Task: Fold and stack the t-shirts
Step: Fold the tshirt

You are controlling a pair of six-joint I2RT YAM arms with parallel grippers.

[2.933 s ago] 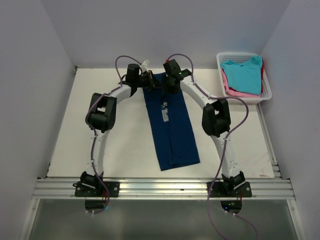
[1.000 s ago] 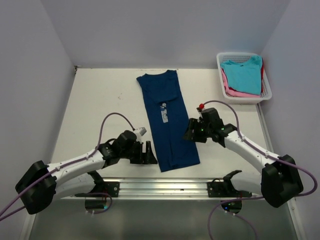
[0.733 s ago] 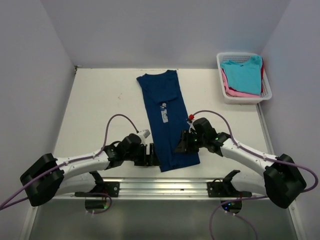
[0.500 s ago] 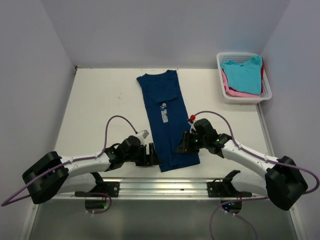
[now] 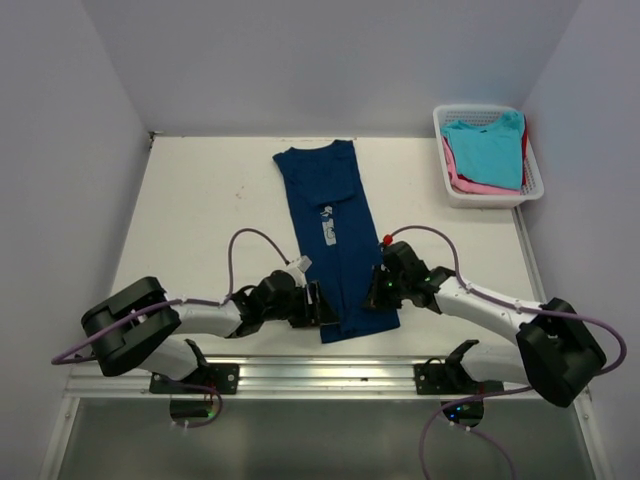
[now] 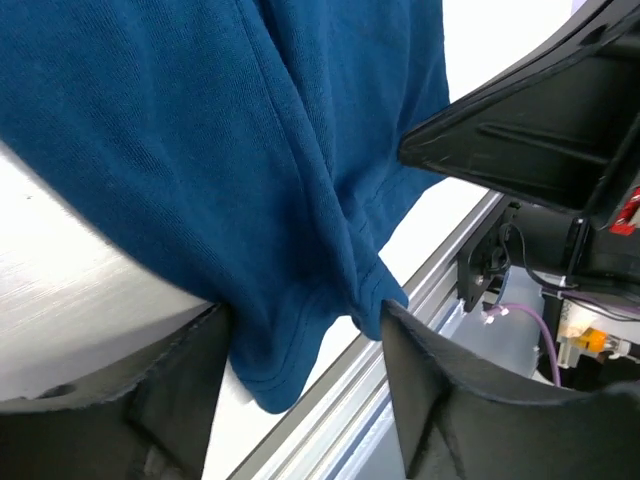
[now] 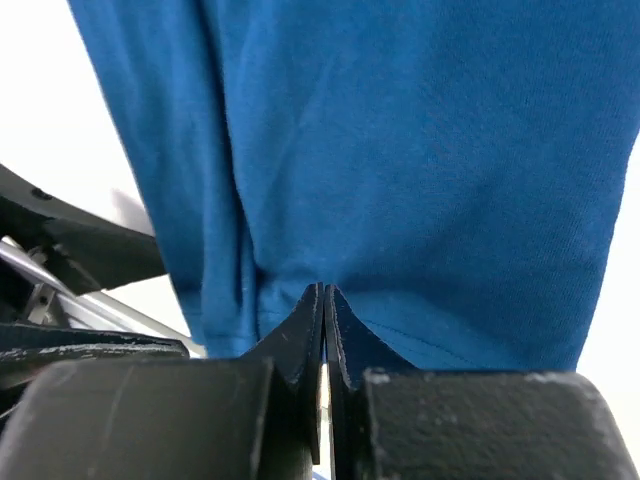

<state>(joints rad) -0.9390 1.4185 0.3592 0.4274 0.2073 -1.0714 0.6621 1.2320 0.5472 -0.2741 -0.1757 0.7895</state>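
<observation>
The navy t-shirt, folded into a long narrow strip with a small pale print, lies lengthwise down the middle of the table. My left gripper is at its near left corner. In the left wrist view that gripper is open, its fingers straddling the bunched hem. My right gripper is at the near right edge. In the right wrist view it is shut, with the shirt's hem puckered at its tips.
A white lattice basket at the far right corner holds a turquoise tee over a pink one, with red showing at the side. The aluminium rail runs along the near table edge, just below the hem.
Both arms left the shirt's far end and came down to its near hem. In the last second the left gripper slid right onto the corner and narrowed, and the right gripper closed.
</observation>
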